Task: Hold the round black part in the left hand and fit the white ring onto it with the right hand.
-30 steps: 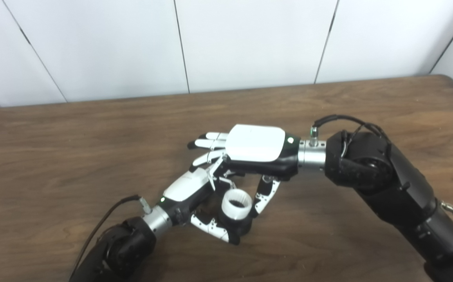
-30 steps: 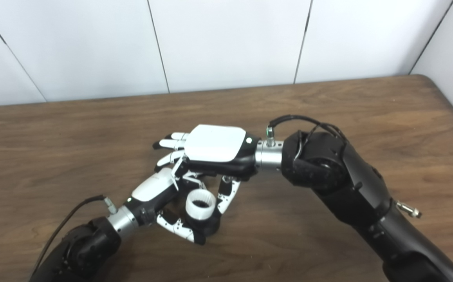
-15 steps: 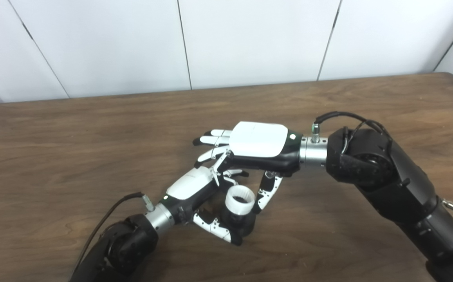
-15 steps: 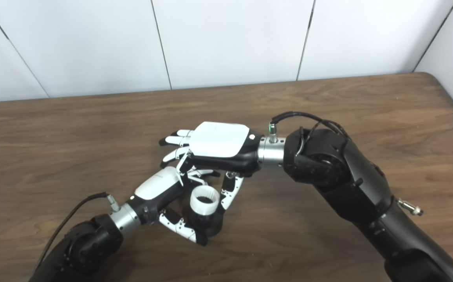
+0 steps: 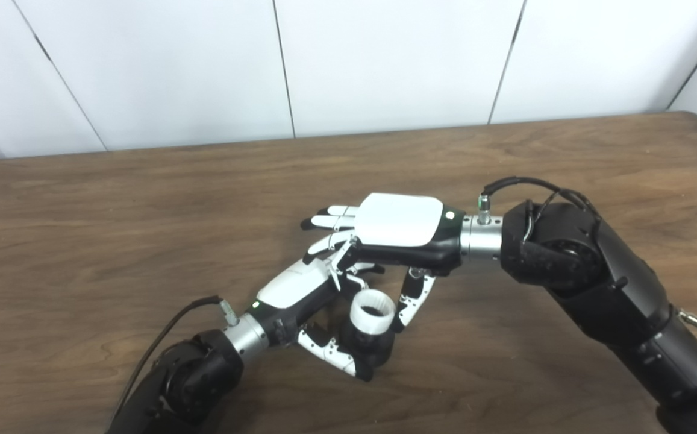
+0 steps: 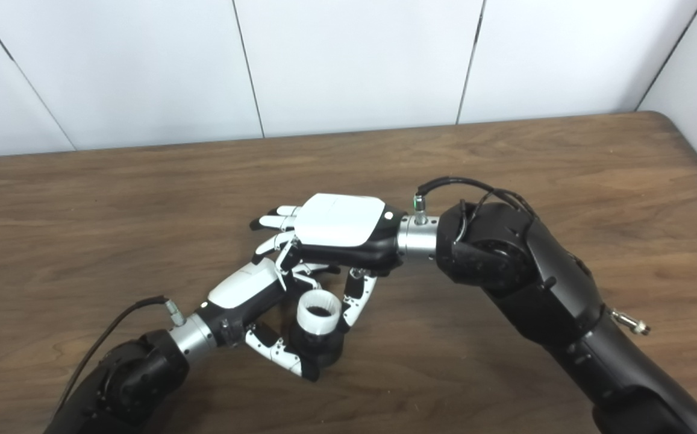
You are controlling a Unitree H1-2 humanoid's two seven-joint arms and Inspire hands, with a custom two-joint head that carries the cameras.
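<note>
Low over the brown desk (image 5: 143, 199), the left robot hand (image 5: 300, 288) has its fingers and thumb wrapped round the round black part (image 5: 371, 342), which stands upright with the white ring (image 5: 373, 310) sitting on its top end. The right robot hand (image 5: 397, 226) hovers palm-down just above, fingers stretched flat and apart. Its thumb (image 5: 413, 294) hangs down, pressing against the ring's right side.

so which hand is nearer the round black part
Left. The left hand is closed around the round black part, which carries the white ring. The right hand hovers above, its thumb against the ring.
</note>
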